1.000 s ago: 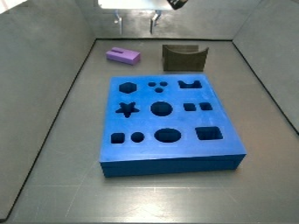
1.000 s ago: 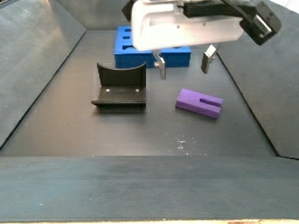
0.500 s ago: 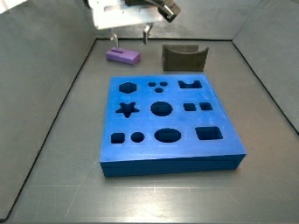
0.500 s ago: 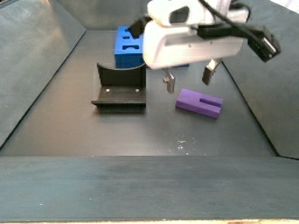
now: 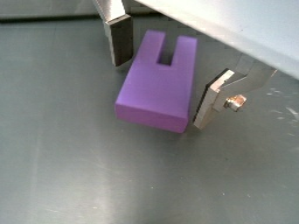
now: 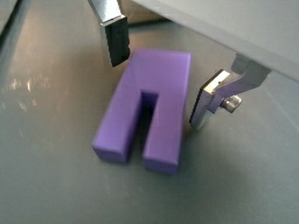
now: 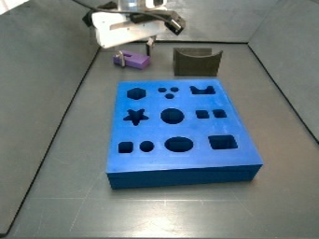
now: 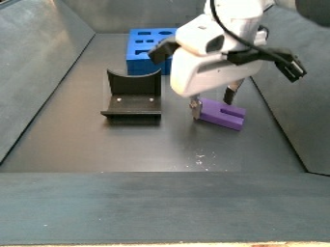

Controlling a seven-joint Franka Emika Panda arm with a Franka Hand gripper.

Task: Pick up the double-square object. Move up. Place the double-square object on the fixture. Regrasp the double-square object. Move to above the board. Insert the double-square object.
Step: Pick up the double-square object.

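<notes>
Gripper [image 5: 165, 73] lowered, fingers [image 5: 118, 40] astride double-square object [image 5: 160, 81].

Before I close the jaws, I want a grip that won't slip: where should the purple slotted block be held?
Grip the double-square object across its two long flat side walls, coming straight down from above. It lies flat on the floor with its slot facing up, and the open gripper already straddles it, one finger beside each long side. Those faces look parallel, so the pads should seat squarely.

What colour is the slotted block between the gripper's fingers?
Light purple block, clearest in a wrist view; gripper straddles it.
</notes>
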